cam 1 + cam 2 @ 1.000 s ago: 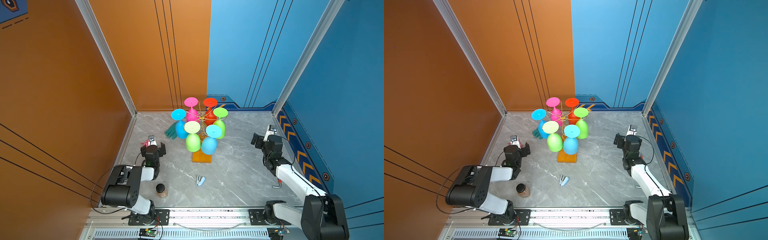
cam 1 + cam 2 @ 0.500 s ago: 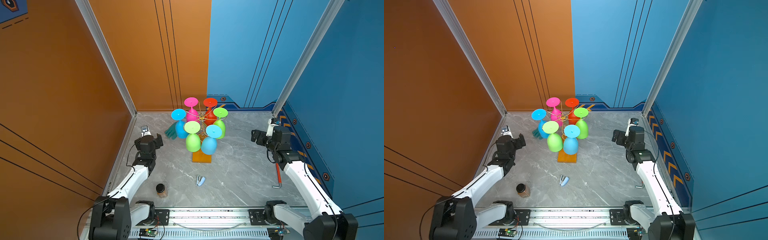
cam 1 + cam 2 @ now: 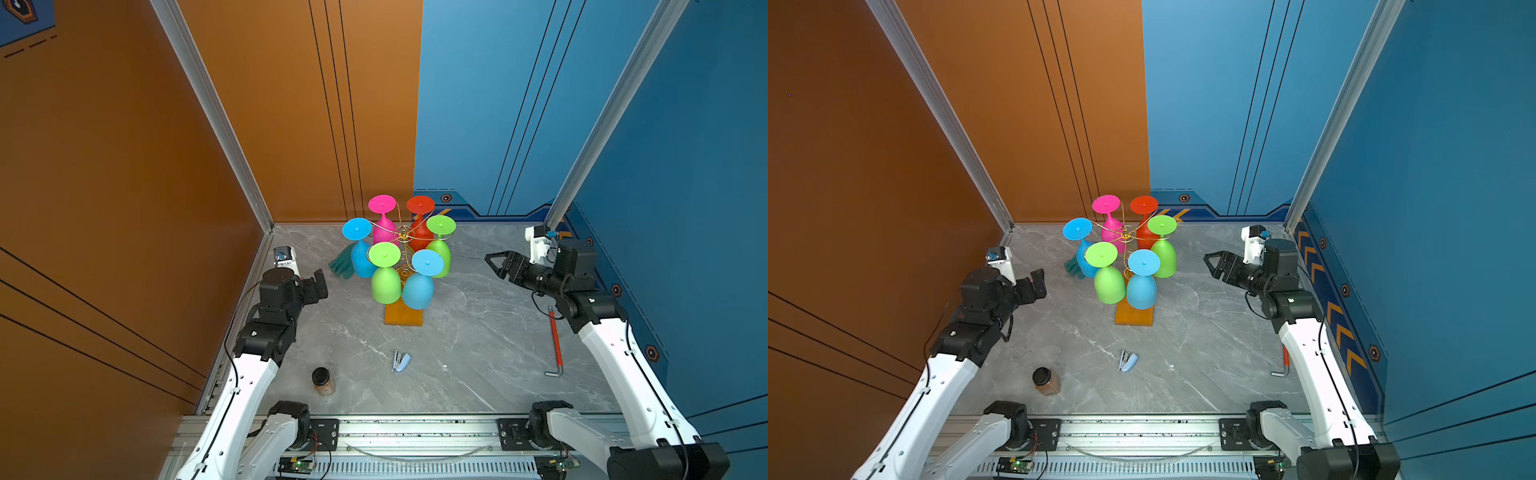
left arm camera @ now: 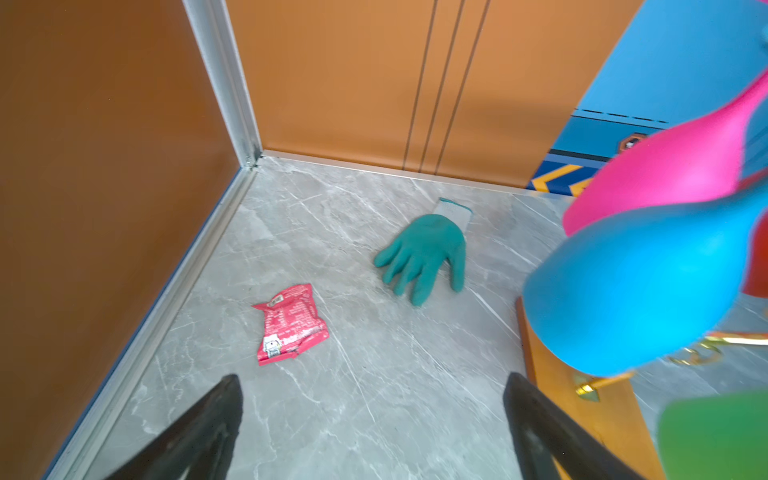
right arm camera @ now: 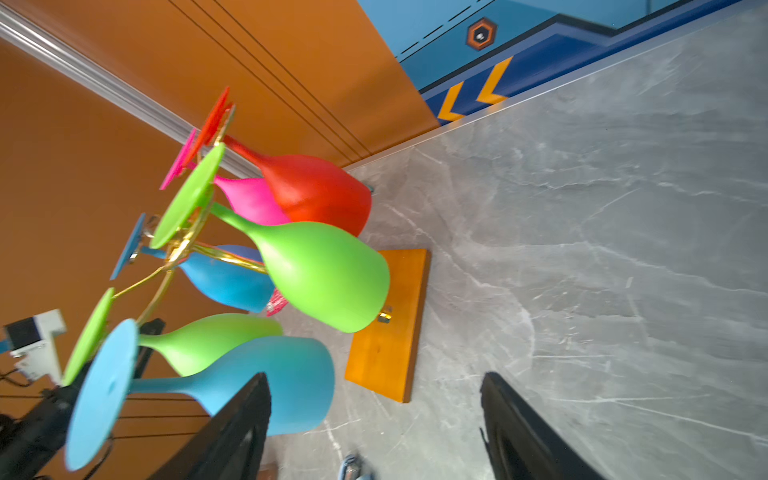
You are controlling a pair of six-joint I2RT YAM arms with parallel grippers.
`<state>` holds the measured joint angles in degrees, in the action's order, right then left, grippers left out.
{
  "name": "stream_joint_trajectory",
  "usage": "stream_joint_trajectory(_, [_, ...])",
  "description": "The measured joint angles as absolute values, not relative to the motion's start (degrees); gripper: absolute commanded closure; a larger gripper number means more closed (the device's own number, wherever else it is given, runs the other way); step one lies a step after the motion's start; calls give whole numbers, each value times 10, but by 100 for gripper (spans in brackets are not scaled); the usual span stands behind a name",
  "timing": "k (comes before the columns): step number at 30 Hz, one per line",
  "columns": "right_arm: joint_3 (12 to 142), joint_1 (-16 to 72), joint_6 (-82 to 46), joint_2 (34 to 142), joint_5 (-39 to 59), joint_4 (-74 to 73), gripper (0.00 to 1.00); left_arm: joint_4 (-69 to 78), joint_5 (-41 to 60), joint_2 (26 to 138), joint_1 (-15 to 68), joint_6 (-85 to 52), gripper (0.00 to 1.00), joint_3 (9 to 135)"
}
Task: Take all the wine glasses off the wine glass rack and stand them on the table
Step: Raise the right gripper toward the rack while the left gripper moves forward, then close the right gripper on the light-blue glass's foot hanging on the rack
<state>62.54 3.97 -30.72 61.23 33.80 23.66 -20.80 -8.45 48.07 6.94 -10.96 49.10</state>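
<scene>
A thin gold wire wine glass rack (image 3: 403,235), its curled spiral arms fanning from a central post, stands on a rectangular orange-brown wooden base (image 3: 1133,318) mid-table on the grey, white-veined stone-look tabletop (image 3: 478,332), toward the back wall. Six matte, opaque glasses hang from it upside down, each flat round foot resting on a spiral and each rounded bowl opening downward. The pink wine glass (image 3: 382,233) and the red wine glass (image 3: 417,239) hang at the back. The left blue wine glass (image 3: 362,262) and the right green wine glass (image 3: 441,259) hang at the sides. The front green wine glass (image 3: 386,286) and the front blue wine glass (image 3: 417,291) hang above the base.

The left gripper (image 4: 372,377) hovers left of the rack, near the left blue wine glass but apart from it, its black fingers spread wide and holding nothing. The right gripper (image 3: 494,266) is off to the rack's right, clear of every glass, its jaws likewise parted.

A small clear jar (image 3: 323,382) with a black lid stands upright near the front left and holds something brown that cannot be identified. A pale blue stapler (image 3: 401,361) lies in front of the base. A red-handled, L-shaped metal hex key (image 3: 555,340) lies beside the right arm. A teal rubbery glove (image 4: 424,253) with a white knit cuff lies flat beside the left blue wine glass. A crumpled red foil packet (image 4: 291,328) lies between the glove and the left wall.
</scene>
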Motion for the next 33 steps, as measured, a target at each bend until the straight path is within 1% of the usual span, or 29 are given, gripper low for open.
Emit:
stream_joint_trajectory(4, [642,55,-348,612,394,229,30,-248,-14,450,69,-95,2,492])
stream_joint_trajectory(5, [642,63,-361,612,406,221,33,-254,5,443,69,-90,2,492])
stream_joint_trajectory(8, [642,88,-401,615,440,192,37,-264,54,428,69,-77,2,492])
stream_joint_trajectory(9, [642,98,-412,618,449,178,39,-266,69,424,69,-74,2,491])
stream_joint_trajectory(12, [642,124,-438,626,465,149,48,-269,104,418,69,-67,2,491])
stream_joint_trajectory(15, [642,149,-455,641,469,128,54,-268,130,408,69,-65,2,484])
stream_joint_trajectory(21, [642,186,-475,670,469,106,60,-263,170,381,69,-65,2,469])
stream_joint_trajectory(29, [642,218,-499,692,467,67,67,-246,185,371,69,-65,2,463])
stream_joint_trajectory(33, [642,222,-509,700,466,51,74,-244,185,368,69,-65,2,461])
